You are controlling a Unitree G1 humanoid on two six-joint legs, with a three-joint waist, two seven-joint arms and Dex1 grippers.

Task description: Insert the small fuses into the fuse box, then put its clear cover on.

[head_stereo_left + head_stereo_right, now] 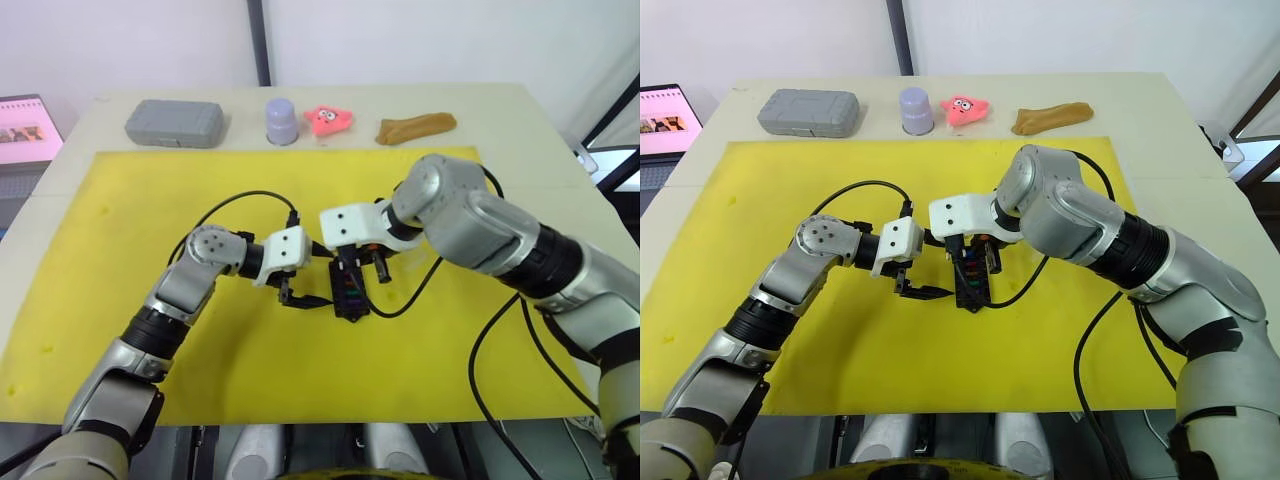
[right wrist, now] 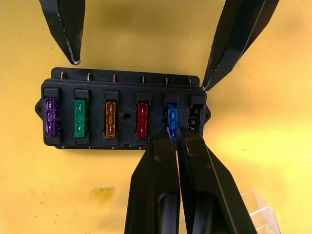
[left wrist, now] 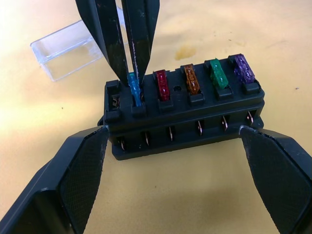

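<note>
The black fuse box (image 3: 185, 114) lies on the yellow mat (image 1: 150, 200). Purple (image 3: 243, 68), green (image 3: 218, 74), amber (image 3: 191, 80) and red (image 3: 162, 85) small fuses sit in one row of its slots. My right gripper (image 2: 174, 134) is shut on a teal-blue fuse (image 2: 171, 116) that stands in the slot beside the red one. The end slot (image 2: 197, 114) holds no fuse. My left gripper (image 3: 173, 134) is open, with a finger off each end of the box's long side. Just beyond the box lies the clear cover (image 3: 68, 48), open side up.
Along the back of the table stand a grey case (image 1: 174, 123), a lavender cup (image 1: 281, 121), a pink toy (image 1: 328, 119) and a brown object (image 1: 415, 127). A laptop (image 1: 25, 130) sits at the far left. Black cables (image 1: 235, 200) loop over the mat.
</note>
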